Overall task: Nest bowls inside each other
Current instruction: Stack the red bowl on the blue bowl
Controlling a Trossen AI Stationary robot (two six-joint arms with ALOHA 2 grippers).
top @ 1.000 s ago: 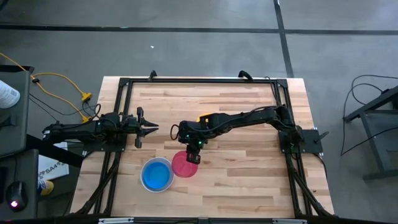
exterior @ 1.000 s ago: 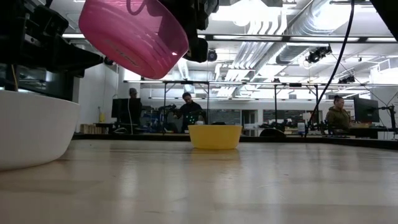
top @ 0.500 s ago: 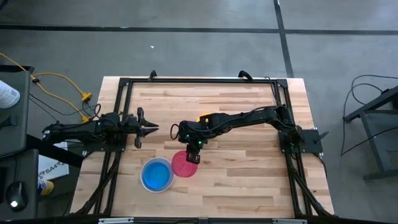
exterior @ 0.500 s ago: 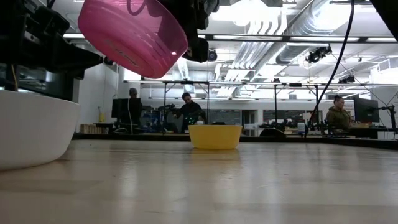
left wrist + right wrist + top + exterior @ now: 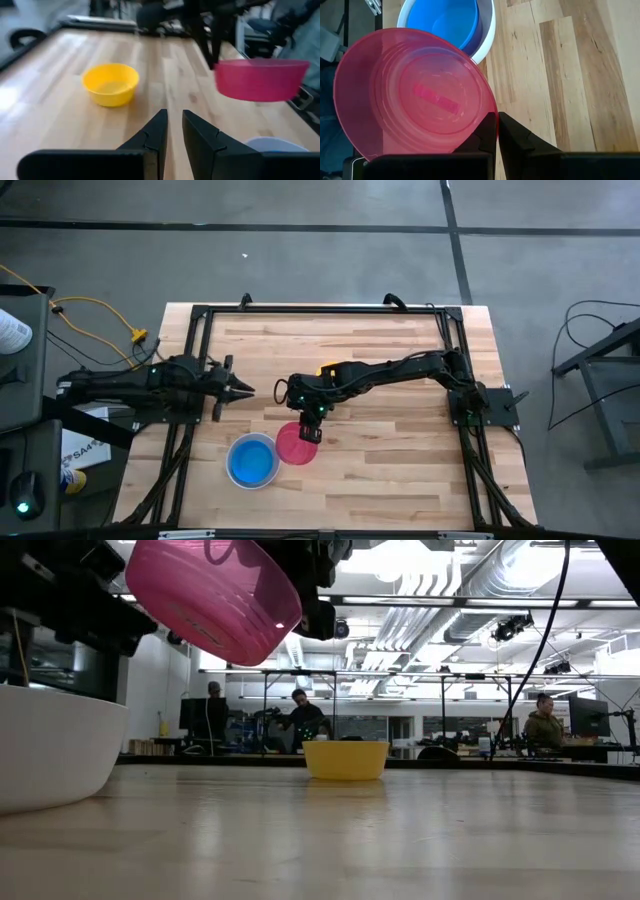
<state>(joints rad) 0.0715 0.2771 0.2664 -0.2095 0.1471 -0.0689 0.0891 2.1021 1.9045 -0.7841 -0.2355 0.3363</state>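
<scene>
**Bowls: pink-red one held in the air beside the stack**

Bowls sit in two places on the wooden table [image 5: 400, 450]. The pink-red bowl [image 5: 296, 444] hangs clear of the table, pinched by its rim in the right end effector [image 5: 309, 434], whose fingers are closed tight on the rim. In the low view this bowl [image 5: 213, 595] is tilted and well above the tabletop. From the right wrist camera its inside [image 5: 415, 97] faces the lens, and the two dark fingers [image 5: 487, 132] meet at its edge.

Just beside the held bowl, on the side away from the right arm's base, stands the white bowl [image 5: 236, 465] with the blue bowl [image 5: 252, 460] nested inside it. The right wrist view shows the blue bowl [image 5: 447, 22] seated within the white rim [image 5: 487, 37], just past the pink-red one. Whether a purple bowl lies between them I cannot tell for sure.

The yellow bowl [image 5: 326, 369] stands alone on the table behind the right arm's wrist, mostly hidden from above; it is upright in the low view [image 5: 345, 759] and the left wrist view [image 5: 110, 84].

The left end effector [image 5: 240, 388] waits near the table's left side, holding nothing, its fingers [image 5: 155, 137] set to a narrow gap and pointing toward the pink-red bowl [image 5: 260, 80].
</scene>
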